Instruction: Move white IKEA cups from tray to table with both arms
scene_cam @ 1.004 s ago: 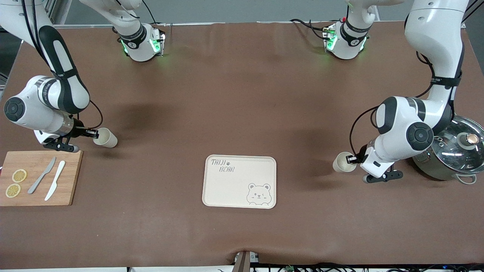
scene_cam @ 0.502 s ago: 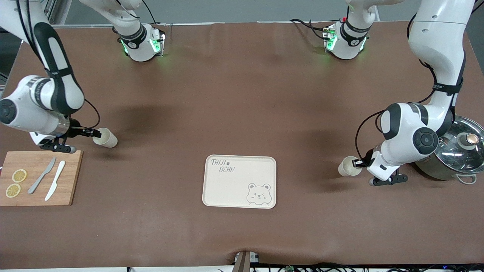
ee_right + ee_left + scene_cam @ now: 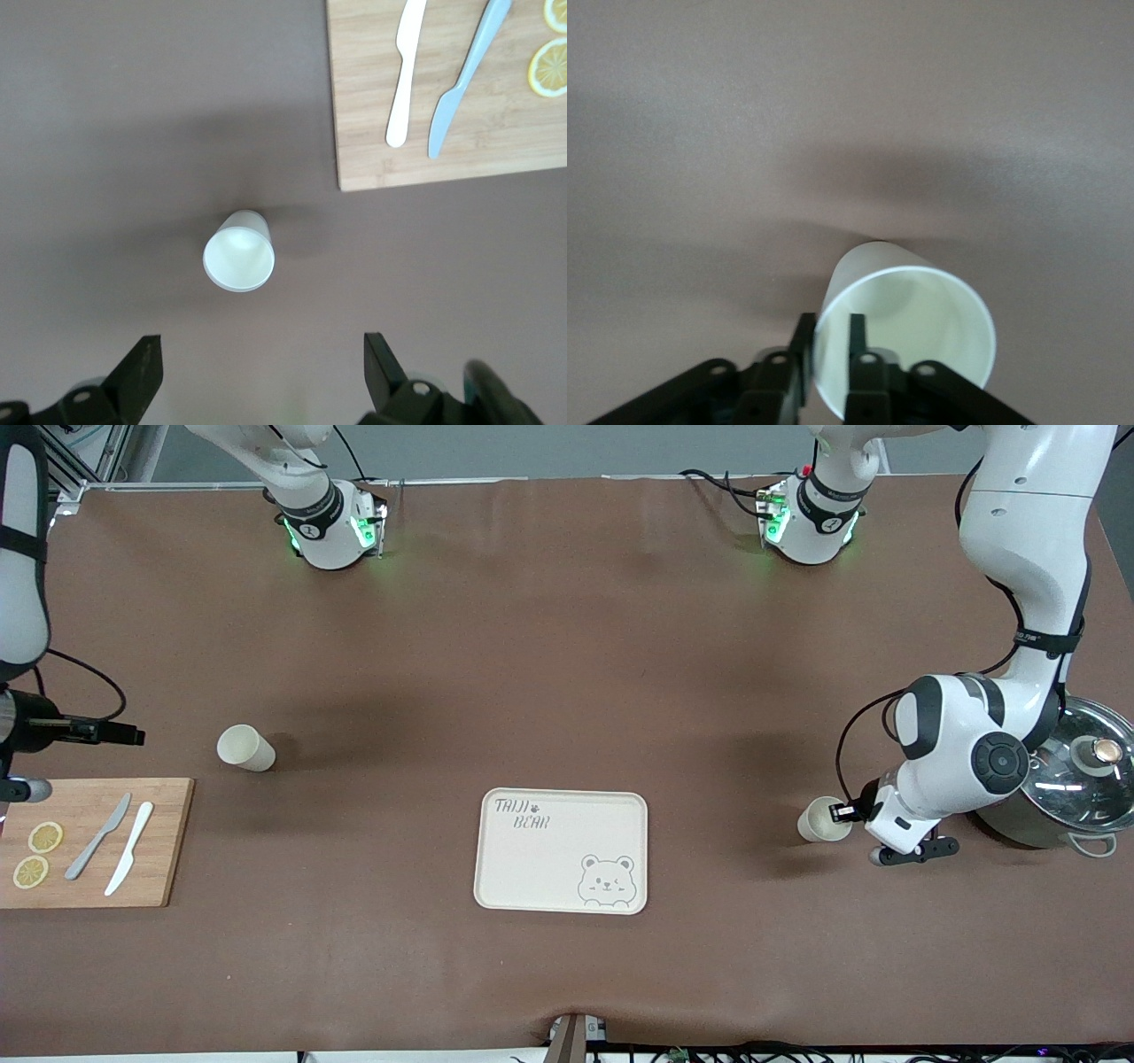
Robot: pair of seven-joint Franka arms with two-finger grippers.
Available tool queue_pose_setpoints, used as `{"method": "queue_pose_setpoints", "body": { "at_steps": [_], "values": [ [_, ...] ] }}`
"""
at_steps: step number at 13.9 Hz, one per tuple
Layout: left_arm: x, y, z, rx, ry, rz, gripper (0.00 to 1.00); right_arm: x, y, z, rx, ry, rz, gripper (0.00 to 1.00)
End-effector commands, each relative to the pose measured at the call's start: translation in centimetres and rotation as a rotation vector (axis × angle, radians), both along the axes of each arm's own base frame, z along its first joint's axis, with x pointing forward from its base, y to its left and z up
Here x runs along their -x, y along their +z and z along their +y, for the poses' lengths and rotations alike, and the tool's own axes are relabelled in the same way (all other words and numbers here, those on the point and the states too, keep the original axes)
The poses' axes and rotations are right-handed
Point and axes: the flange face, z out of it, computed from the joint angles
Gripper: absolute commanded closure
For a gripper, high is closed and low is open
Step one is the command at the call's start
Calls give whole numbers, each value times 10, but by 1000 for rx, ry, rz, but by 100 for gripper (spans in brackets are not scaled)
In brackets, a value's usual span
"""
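Observation:
One white cup (image 3: 245,747) stands upright and free on the brown table toward the right arm's end, also seen from above in the right wrist view (image 3: 238,251). My right gripper (image 3: 133,735) (image 3: 261,341) is open and empty, well clear of that cup, up over the table's end. The other white cup (image 3: 819,821) (image 3: 921,310) stands near the pot. My left gripper (image 3: 837,812) (image 3: 830,320) straddles its rim, one finger (image 3: 856,332) inside and one outside, parted a little wider than the wall.
A cream tray (image 3: 549,859) with a bear drawing lies mid-table, nearer the front camera than both cups. A wooden board (image 3: 164,841) (image 3: 372,115) with two knives and lemon slices lies at the right arm's end. A lidded steel pot (image 3: 1063,788) stands by the left arm.
My right gripper opened, let go of its cup and drew back toward the table's end. My left gripper moved its cup slightly toward the pot and loosened its fingers on the rim.

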Motion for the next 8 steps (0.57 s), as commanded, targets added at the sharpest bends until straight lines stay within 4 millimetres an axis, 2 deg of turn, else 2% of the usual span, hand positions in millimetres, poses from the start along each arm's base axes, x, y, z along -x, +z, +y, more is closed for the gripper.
{"method": "queue_pose_setpoints", "body": {
  "at_steps": [1, 2, 4, 7, 8],
  "values": [
    [-11, 29, -4, -1, -10, -48, 0, -16, 57, 38, 27, 64, 1, 0],
    [-13, 53, -4, -2, -11, -57, 0, -19, 71, 54, 47, 90, -23, 0],
    [-21, 103, -2, -2, -12, -57, 0, -16, 89, 66, 45, 116, -51, 0],
    [-29, 193, 3, -13, -15, -72, 0, 16, 136, 88, 37, 155, -68, 0],
    [-25, 219, 4, -19, -18, -54, 0, 21, 146, 90, 39, 160, -83, 0]
  ]
}}
